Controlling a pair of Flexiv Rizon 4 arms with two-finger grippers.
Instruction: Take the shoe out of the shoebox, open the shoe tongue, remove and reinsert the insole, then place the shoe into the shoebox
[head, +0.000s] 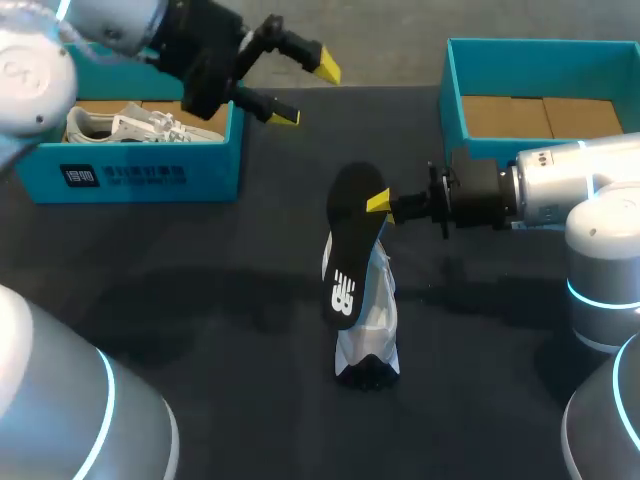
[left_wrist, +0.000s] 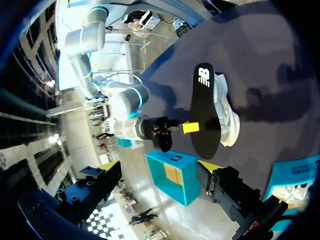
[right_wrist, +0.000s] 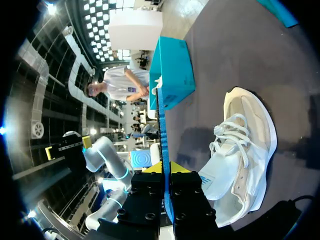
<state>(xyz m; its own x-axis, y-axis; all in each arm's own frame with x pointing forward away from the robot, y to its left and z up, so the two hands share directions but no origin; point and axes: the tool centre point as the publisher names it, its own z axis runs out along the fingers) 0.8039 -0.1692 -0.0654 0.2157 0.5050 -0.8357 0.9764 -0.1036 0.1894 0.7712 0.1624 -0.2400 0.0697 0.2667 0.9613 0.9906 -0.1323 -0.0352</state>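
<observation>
**Right pincer (head: 378, 204) pinches the insole (head: 348, 235); left pincer (head: 305, 92) hangs spread**

Right pincer's yellow tips are pressed onto the insole from both faces, gripping one long edge near its broader end. The left pincer hovers wide apart with nothing in it, to the right of the left box (head: 150, 175), where a second shoe (head: 125, 125) lies. The insole hangs over the shoe (head: 372, 325), apparently out of it. The shoe rests on the dark tabletop (head: 200, 300) near the middle, well apart from both boxes. The right box (head: 540, 44) shows only a cardboard floor.

The insole is a thin black sheet, rounded at both ends, with a white mark near the narrower end. From the right wrist it is a mere line, teal along that edge. It is likely light foam that sags and buckles if pushed from one end. An edge pinch like this one seems apt to let it twist, so a hold nearer the end that goes in last would probably guide it better.

The shoe is pale mesh and smooth panels, with thick white laces, a soft padded tongue and a firmer moulded sole. It should be light but liable to tip or slide on the cloth-like surface. The heel collar or sole edge looks the firmest place to steady it; the tongue and laces would simply give.
</observation>
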